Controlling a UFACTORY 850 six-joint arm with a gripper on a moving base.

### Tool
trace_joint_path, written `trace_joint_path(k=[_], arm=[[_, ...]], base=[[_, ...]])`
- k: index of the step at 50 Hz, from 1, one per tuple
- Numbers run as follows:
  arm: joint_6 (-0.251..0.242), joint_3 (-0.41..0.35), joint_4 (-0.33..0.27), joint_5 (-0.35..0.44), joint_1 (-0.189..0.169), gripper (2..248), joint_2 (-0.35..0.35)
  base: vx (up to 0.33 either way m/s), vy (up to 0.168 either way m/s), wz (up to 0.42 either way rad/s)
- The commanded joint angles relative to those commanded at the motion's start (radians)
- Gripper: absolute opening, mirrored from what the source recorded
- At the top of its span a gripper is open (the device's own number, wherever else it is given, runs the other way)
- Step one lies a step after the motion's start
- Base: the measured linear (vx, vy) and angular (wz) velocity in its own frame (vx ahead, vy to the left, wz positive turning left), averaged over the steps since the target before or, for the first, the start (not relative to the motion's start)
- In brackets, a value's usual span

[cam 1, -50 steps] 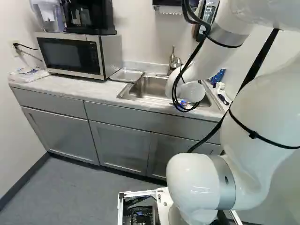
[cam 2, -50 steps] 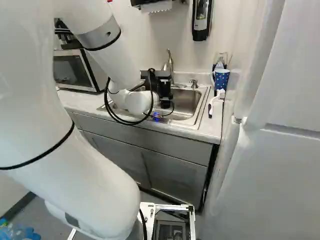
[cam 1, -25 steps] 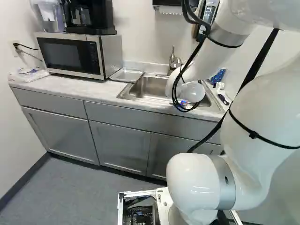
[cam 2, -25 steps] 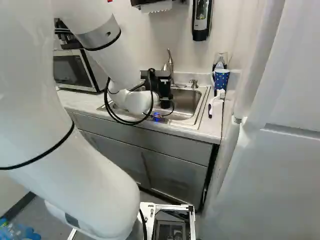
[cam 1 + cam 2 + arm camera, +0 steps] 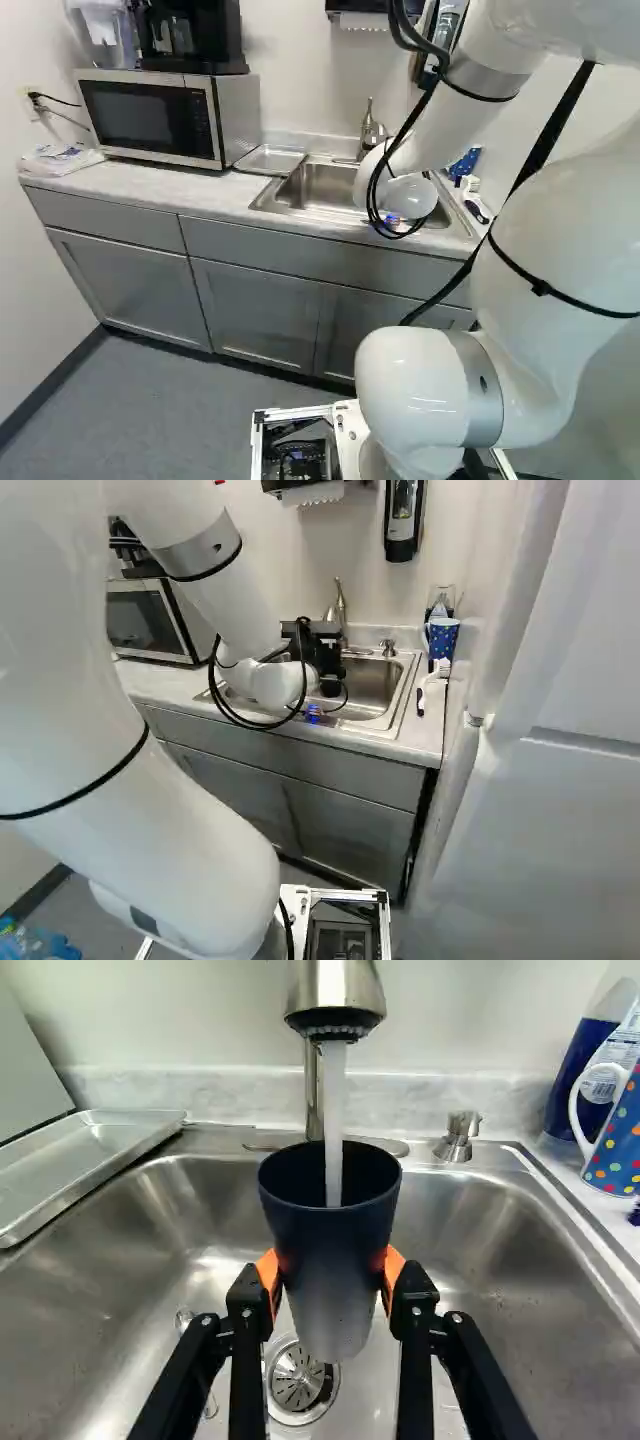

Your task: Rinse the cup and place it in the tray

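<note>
Wrist view: our hand (image 5: 330,1278) has the cup (image 5: 331,1250) pinched from both sides, mouth up under the tap (image 5: 335,1000) so the stream falls inside. It's over the sink (image 5: 520,1250); the tray (image 5: 85,1155) sits by its left edge, probably for drying.

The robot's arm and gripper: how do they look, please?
The arm is glossy white and rounded, with grey bands, black cables and thin black ties. The gripper is black, with two jointed fingers and orange pads.
</note>
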State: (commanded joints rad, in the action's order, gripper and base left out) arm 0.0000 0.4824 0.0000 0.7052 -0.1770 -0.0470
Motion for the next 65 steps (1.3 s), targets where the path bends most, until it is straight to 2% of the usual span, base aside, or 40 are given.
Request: trace_joint_path(k=[65], arm=[[0.0,0.0,0.0,0.0,0.0,120,0.0]], base=[[0.0,0.0,0.0]])
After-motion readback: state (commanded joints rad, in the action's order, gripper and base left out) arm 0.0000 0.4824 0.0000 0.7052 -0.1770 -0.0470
